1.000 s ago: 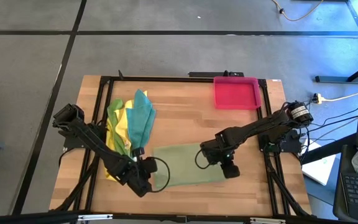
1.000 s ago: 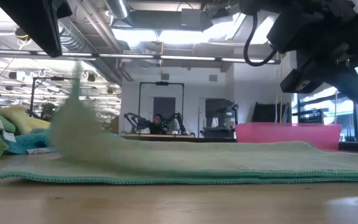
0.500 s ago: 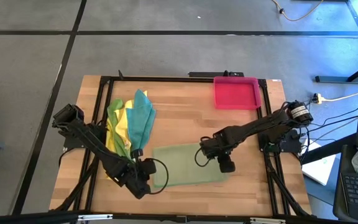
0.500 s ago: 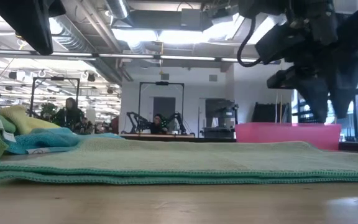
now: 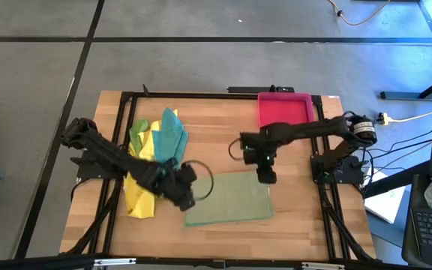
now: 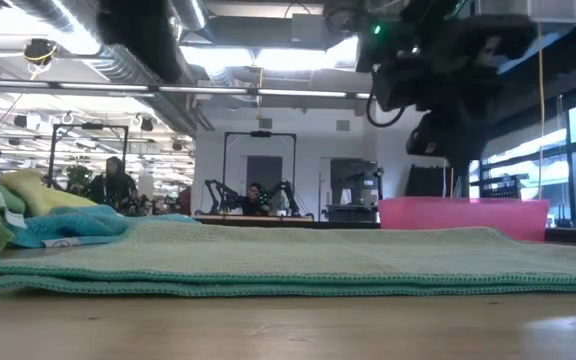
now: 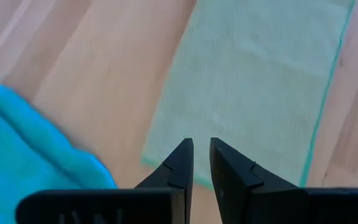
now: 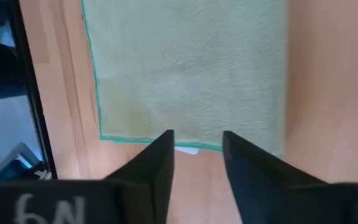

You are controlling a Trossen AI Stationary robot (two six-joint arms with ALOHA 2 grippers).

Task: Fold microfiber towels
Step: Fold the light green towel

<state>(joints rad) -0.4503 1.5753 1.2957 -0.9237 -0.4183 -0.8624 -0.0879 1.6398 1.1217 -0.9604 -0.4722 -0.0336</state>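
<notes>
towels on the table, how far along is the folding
Done so far: the pale olive towel lies flat and doubled over, two layers showing in the low view. In hand: nothing; the left gripper and right gripper both hang above it with empty jaws. Left: the teal towel, a yellow towel and a green towel sit heaped, unfolded.

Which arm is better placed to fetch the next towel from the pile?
Left, probably. The left gripper hangs empty beside the towel pile, by the folded olive towel. The right gripper is across that towel, nearer the pink tray.
</notes>
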